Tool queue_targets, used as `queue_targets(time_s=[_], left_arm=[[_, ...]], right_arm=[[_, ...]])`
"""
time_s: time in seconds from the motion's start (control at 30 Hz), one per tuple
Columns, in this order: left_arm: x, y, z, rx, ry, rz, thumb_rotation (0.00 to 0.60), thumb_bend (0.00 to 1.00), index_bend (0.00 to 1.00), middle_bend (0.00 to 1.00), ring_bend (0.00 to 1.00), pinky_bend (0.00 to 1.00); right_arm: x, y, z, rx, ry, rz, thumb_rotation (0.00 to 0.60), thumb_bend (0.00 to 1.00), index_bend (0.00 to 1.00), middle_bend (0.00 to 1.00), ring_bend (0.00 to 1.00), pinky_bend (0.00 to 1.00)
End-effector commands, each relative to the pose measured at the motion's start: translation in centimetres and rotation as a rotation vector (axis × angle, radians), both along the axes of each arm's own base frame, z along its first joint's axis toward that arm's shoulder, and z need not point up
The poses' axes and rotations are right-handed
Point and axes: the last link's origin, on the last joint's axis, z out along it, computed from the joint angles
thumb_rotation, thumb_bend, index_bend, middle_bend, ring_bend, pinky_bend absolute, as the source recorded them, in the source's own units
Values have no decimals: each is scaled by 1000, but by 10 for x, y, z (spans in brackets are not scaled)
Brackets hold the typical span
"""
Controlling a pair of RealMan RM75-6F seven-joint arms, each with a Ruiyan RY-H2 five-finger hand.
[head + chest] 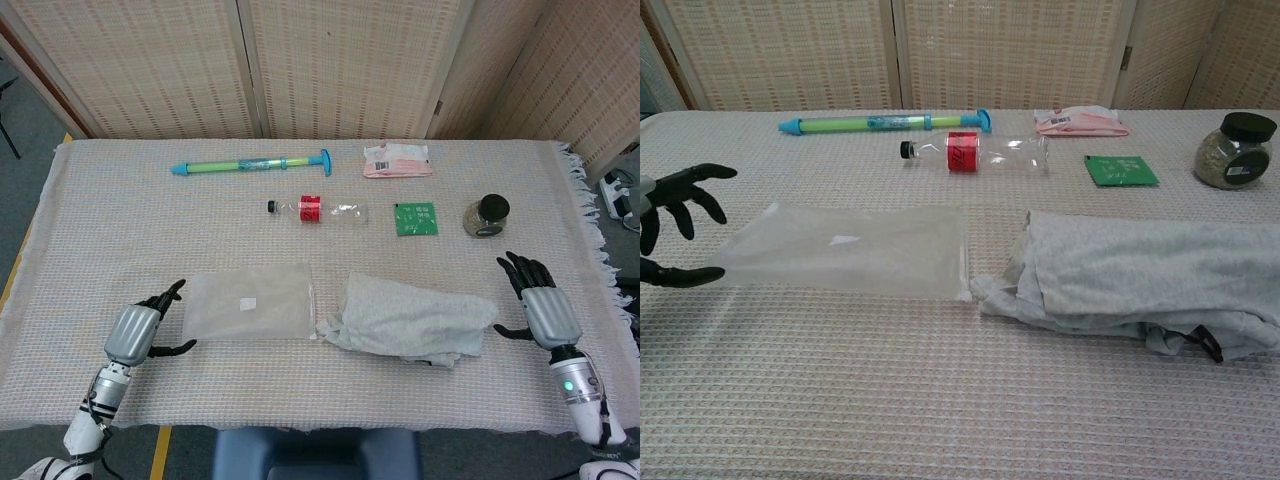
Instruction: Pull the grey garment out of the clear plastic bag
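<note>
- Left robot hand [135, 333], fingers spread, holding nothing, just left of the plastic bag [250, 302]; chest view cuts it off at the frame edge, fingertips [685, 180] only.
- Right robot hand [543, 312], fingers spread, holding nothing, just right of the garment [410, 318]; not seen in chest view.
- Bag lies flat on the counter [100, 220].
- Grey garment bunched beside the bag's right edge, fully outside it; whether they touch is unclear. Dark strap [1205, 343] pokes from beneath.
- Far side: bottle [318, 210], green packet [416, 218], jar [487, 215].
</note>
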Motion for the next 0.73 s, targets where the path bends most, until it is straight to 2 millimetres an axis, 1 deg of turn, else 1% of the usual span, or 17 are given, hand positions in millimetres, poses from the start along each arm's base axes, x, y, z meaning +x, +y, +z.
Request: queue_targets(time_s=[0.03, 0.1, 0.2, 0.27, 0.37, 0.43, 0.47, 0.53, 0.73], left_arm=[[-10, -20, 28, -39, 116, 32, 305, 145, 68, 60, 55, 238], [-14, -30, 40, -58, 93, 65, 304, 143, 94, 51, 39, 222], [-23, -43, 59, -58, 82, 104, 308, 144, 99, 48, 32, 206], [-31, -52, 72, -5, 96, 113, 304, 145, 105, 50, 32, 198], [-41, -66, 85, 72, 79, 111, 309, 145, 121, 64, 32, 188], [-47, -72, 89, 111, 79, 112, 315, 145, 136, 74, 32, 181], [-48, -72, 89, 109, 90, 98, 318, 147, 146, 80, 33, 179], [-47, -72, 92, 114, 87, 83, 321, 155, 164, 94, 34, 177], [-53, -71, 93, 120, 115, 116, 333, 157, 166, 107, 36, 176]], right_arm=[[8, 30, 15, -32, 134, 15, 600, 63, 0, 0, 0, 0], [10, 43, 19, -47, 168, 19, 600, 65, 0, 0, 0, 0], [10, 59, 22, -69, 197, 17, 600, 67, 0, 0, 0, 0], [8, 67, 25, -80, 211, 8, 600, 69, 0, 0, 0, 0], [9, 73, 32, -108, 226, 13, 600, 70, 0, 0, 0, 0], [8, 75, 34, -109, 224, 2, 600, 71, 0, 0, 0, 0], [7, 75, 35, -106, 217, -5, 600, 71, 0, 0, 0, 0], [6, 75, 38, -108, 208, -14, 600, 69, 0, 0, 0, 0], [3, 73, 43, -111, 195, -32, 600, 67, 0, 0, 0, 0]])
